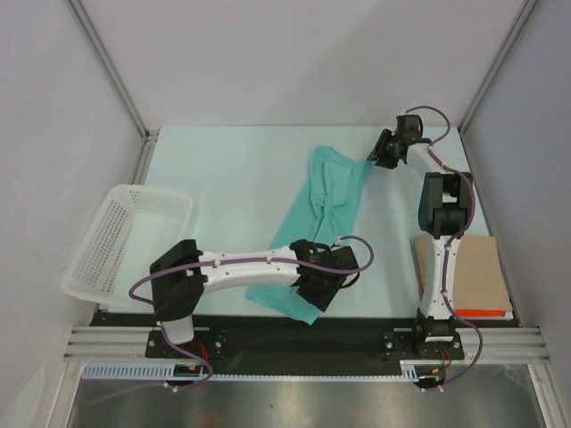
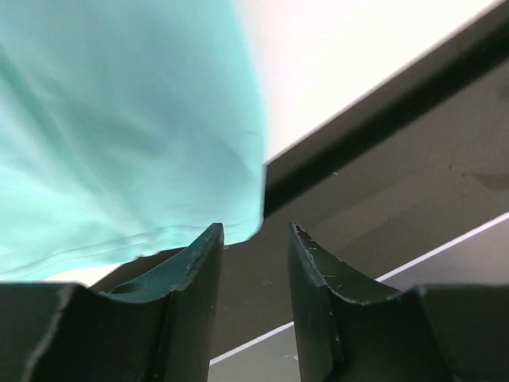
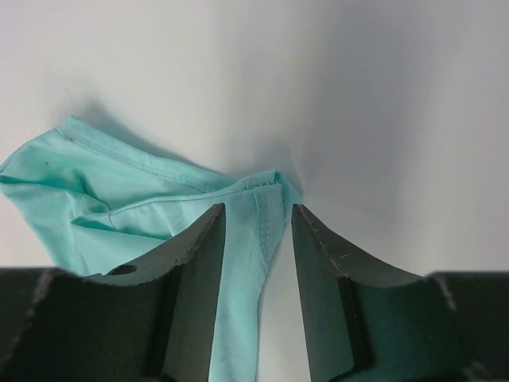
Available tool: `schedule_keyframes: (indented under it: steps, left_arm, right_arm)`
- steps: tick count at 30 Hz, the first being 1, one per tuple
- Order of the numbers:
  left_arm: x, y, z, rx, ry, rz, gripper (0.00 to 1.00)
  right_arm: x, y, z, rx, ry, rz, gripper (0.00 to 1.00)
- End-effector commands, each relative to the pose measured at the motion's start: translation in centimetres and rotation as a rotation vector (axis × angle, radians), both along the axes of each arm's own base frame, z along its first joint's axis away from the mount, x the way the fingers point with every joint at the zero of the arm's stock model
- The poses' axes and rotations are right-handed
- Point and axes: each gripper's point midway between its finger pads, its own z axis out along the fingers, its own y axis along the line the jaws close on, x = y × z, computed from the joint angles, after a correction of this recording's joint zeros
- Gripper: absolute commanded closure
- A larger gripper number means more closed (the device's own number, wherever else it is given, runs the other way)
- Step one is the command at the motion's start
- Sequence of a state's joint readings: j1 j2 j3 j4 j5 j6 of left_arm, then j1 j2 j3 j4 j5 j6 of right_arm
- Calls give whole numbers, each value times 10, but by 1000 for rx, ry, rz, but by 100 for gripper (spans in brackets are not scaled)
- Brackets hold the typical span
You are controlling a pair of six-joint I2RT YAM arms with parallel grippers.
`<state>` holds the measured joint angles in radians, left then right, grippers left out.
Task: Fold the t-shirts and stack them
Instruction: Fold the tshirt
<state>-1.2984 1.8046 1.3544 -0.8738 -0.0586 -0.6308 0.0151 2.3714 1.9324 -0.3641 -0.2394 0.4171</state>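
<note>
Judging progress: early. One plain teal soft-cloth t-shirt (image 1: 330,201) lies on the pale table (image 1: 223,169) as a long rumpled strip, running diagonally from far centre down to the near edge. No tidy fold and no stack are visible, and this is the only shirt in view. Flattening, folding and stacking are all left to do.

Left gripper (image 2: 254,229): jaws apart and holding nothing. It sits at the shirt's near end, with the cloth hem just beyond its left fingertip and the dark table edge showing through the gap.

Right gripper (image 3: 256,208): jaws apart, straddling a stitched corner at the shirt's far right end and not yet clamped on it.

Surroundings: a white mesh plastic basket (image 1: 107,241) sits tilted at the left, well apart from the shirt. A flat brown cardboard sheet (image 1: 473,267) lies at the right by the right arm's base. Neither blocks the cloth. The likely hindrance is the left arm lying across the shirt's near end.
</note>
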Motion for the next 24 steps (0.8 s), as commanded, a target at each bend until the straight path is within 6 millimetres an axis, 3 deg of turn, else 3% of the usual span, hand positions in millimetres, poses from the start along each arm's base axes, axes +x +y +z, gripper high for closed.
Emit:
schedule_keyframes:
  steps: [1, 6, 8, 9, 13, 15, 17, 18, 22, 23, 24]
  left_arm:
    - [33, 11, 42, -92, -73, 117, 57]
    - [63, 44, 70, -138, -105, 226, 56]
    - [69, 59, 69, -141, -90, 270, 55]
    - [82, 70, 78, -175, -96, 327, 54]
    - [108, 100, 74, -220, -74, 422, 51]
    - [124, 114, 71, -206, -86, 453, 51]
    - [134, 123, 68, -194, -96, 467, 51]
    - [138, 126, 67, -193, -98, 478, 51]
    - [142, 143, 53, -232, -30, 561, 53]
    - [148, 149, 52, -257, -24, 601, 54]
    - [143, 152, 45, -265, 10, 613, 54]
  right_arm:
    - [11, 2, 5, 14, -40, 10, 55]
    - [11, 7, 0, 27, -33, 6, 62]
    - [6, 5, -5, 10, -9, -1, 64]
    - [4, 5, 0, 4, -13, -3, 64]
    - [-3, 3, -12, -7, -13, -17, 64]
    - [3, -1, -13, -11, -23, -21, 75]
    - [12, -3, -12, -20, -63, -26, 95]
    - [16, -4, -12, -28, -83, -31, 98]
    - [46, -8, 3, 30, -163, -82, 100]
    - [51, -7, -5, 44, -151, -89, 100]
    - [69, -5, 17, 63, -208, -93, 100]
